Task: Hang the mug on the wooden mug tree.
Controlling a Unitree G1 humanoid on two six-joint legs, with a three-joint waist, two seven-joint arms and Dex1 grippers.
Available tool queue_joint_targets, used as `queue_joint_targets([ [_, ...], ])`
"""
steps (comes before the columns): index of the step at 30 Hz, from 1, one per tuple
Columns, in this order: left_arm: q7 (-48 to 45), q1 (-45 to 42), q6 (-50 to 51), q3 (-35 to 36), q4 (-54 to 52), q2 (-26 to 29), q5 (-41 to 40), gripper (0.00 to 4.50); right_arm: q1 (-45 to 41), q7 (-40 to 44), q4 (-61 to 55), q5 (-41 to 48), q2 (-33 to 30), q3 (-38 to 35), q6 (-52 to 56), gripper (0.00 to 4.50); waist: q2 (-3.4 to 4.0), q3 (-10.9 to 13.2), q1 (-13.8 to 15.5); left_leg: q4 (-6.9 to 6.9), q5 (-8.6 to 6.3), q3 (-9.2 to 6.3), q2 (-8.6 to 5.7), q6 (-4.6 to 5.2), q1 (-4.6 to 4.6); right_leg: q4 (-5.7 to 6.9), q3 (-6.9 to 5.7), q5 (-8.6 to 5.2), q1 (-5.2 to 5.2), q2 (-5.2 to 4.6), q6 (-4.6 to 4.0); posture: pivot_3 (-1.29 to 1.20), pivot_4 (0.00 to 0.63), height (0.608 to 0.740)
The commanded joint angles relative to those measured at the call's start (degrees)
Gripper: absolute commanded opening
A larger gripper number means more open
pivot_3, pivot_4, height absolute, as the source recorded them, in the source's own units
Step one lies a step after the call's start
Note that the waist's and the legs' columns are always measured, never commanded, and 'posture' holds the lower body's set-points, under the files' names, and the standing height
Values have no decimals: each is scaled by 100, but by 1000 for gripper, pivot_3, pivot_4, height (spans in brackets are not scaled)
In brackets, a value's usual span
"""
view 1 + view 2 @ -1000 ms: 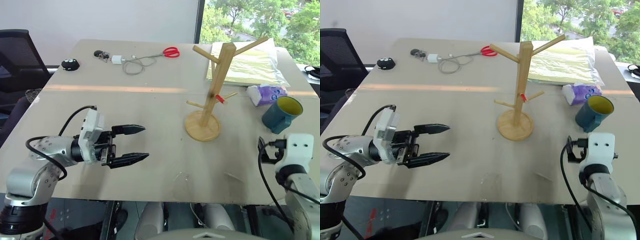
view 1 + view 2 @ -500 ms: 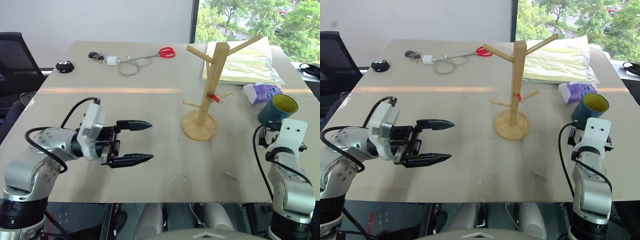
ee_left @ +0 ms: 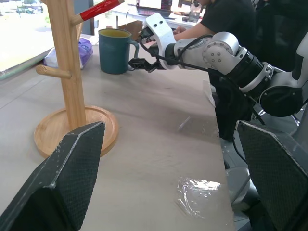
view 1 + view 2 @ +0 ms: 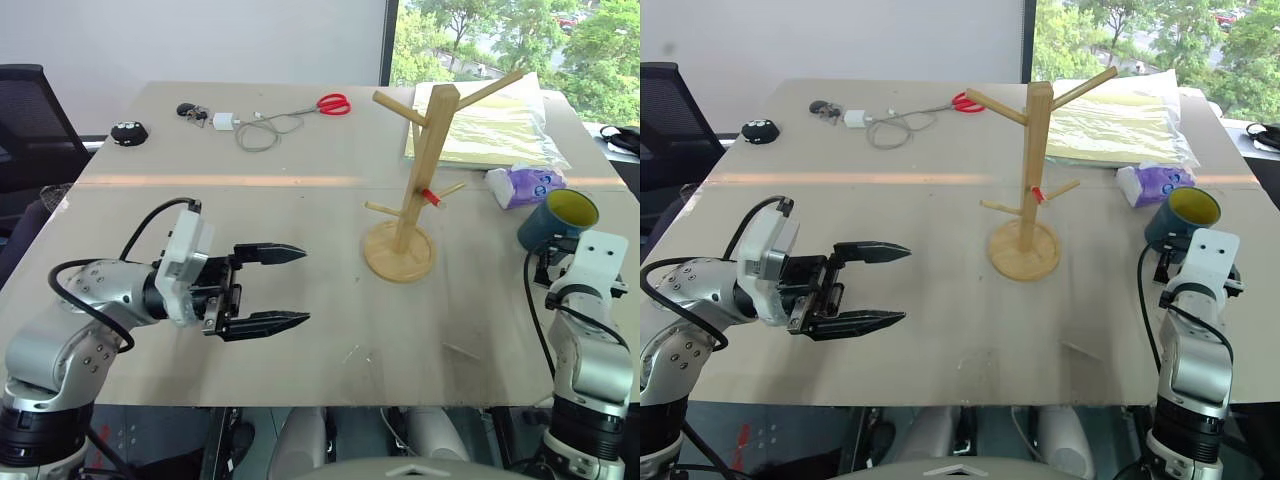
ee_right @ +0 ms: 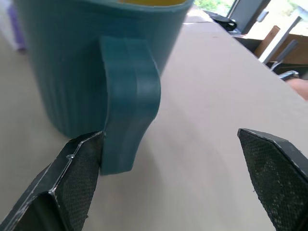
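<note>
Standing upright at the right edge of the left eye view, the mug [image 4: 557, 221] rests on the table [image 4: 300, 250], teal outside and yellow inside, just below a purple-and-white tissue packet [image 4: 528, 186].

Wooden mug tree [image 4: 415, 170]: right of centre in that view, disc base on the table, pegs bare, a red mark on one low peg; well apart from the mug.

Right tool [image 3: 138, 64]: the head views hide its fingers behind its white wrist housing at lower right, directly below the mug. The left wrist view supplies the side-on look: black fingertips at the mug's handle, near the top centre of that picture. The right wrist view supplies the close look: the handle [image 5: 130, 103] sits at centre left between the two fingers, one finger [image 5: 72, 185] at lower left just beside the handle's lower end, the other at lower right well clear; the tool is spread wide and pinches nothing.

Left tool [image 4: 285, 285]: centre left of the left eye view, pointing toward the picture's right, fingers spread, empty, above bare table.

Far table edge, upper left to upper centre: red scissors [image 4: 337, 103], a white charger with cable [image 4: 250, 128], a small black object [image 4: 125, 131]. Upper right: a clear bag [image 4: 490, 125] with a yellow-green sheet inside.

The left wrist view alone shows a person in a dark shirt [image 3: 226, 21] seated beyond the table, at top right.
</note>
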Motion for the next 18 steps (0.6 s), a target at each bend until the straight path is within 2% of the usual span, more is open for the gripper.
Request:
queue_joint_targets([
  [1, 18, 4, -72, 164, -182, 46, -108, 4500, -78, -52, -47, -25, -100, -168, -128, 4469, 0, 0, -2, 0, 0, 0, 0, 0, 1, 0, 0, 0, 0, 0, 0, 0, 150, 740],
  [9, 28, -46, -104, 151, -132, 58, -83, 4500, -165, -36, 268, 16, -176, -289, -274, 4469, 0, 0, -3, 0, 0, 3, 0, 0, 2, 0, 4, 0, 0, 1, 0, 0, 150, 740],
  [12, 48, -42, -103, 183, -125, 65, -81, 4500, -240, -32, 453, 37, -215, -320, -383, 3623, 2, 1, -4, 0, 0, 3, 0, 0, 2, 0, 3, 0, 0, 1, 0, 0, 150, 740],
  [16, 87, 5, -96, 246, -160, 77, -84, 4500, -332, -56, 721, 59, -274, -356, -560, 1673, 2, 1, 0, 0, 0, 2, 0, 0, 2, 0, 3, 0, 0, 1, 0, 0, 150, 740],
  [17, 104, 16, -93, 263, -170, 77, -83, 4500, -356, -58, 784, 67, -292, -373, -603, 1396, 2, 1, -3, -1, 0, 2, 0, 0, 2, 0, 3, 0, 0, 1, 0, 0, 150, 740],
  [18, 113, 28, -92, 279, -179, 79, -83, 4500, -377, -55, 843, 75, -310, -386, -644, 624, 2, 2, -3, -1, 0, 4, -1, 0, 2, 0, 4, 0, 0, 1, 0, 0, 150, 740],
])
